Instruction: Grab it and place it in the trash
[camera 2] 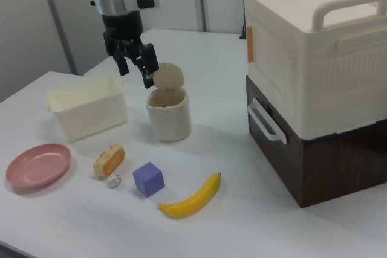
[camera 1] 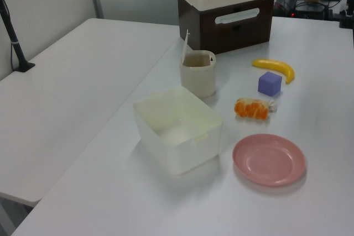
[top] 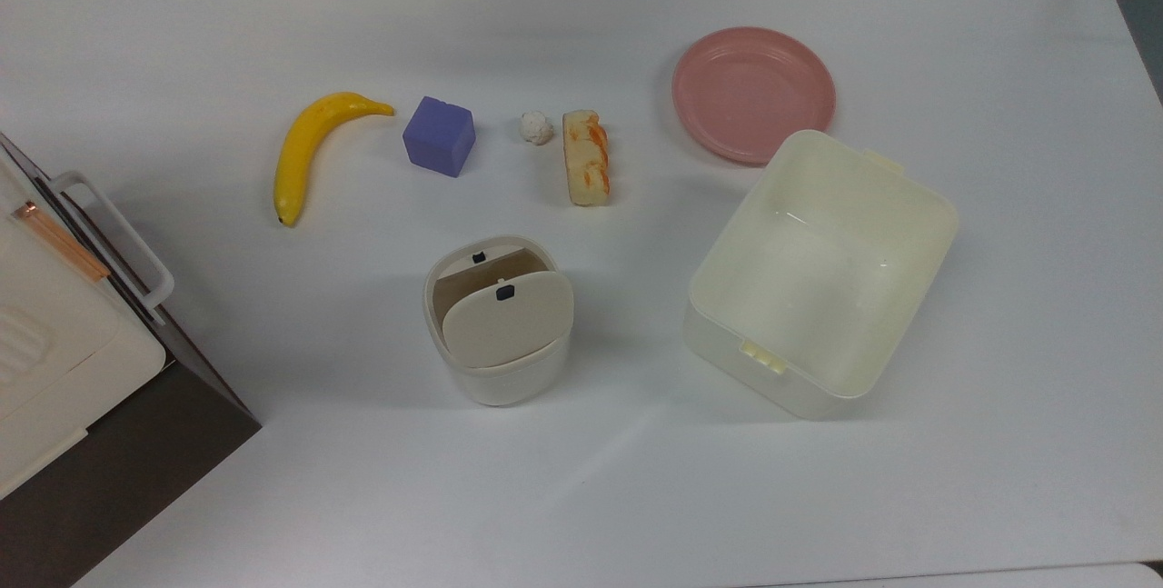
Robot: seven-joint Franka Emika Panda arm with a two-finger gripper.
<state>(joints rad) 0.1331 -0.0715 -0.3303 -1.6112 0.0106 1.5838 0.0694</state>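
The paper ball [top: 536, 127] lies on the desk [top: 581, 497] well below and in front of the hand [camera 2: 136, 67], between the bread roll [top: 586, 157] and the purple cube [top: 440, 135]. The hand hangs empty with fingers apart, high above the desk. Risk: the ball is tiny and close beside the roll, so descending fingers could nudge the roll or flick the ball away.

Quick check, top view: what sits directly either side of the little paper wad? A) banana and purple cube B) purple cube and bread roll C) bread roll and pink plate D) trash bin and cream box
B: in the top view the paper wad lies on the table between the purple cube on its left and the bread roll on its right, touching neither.
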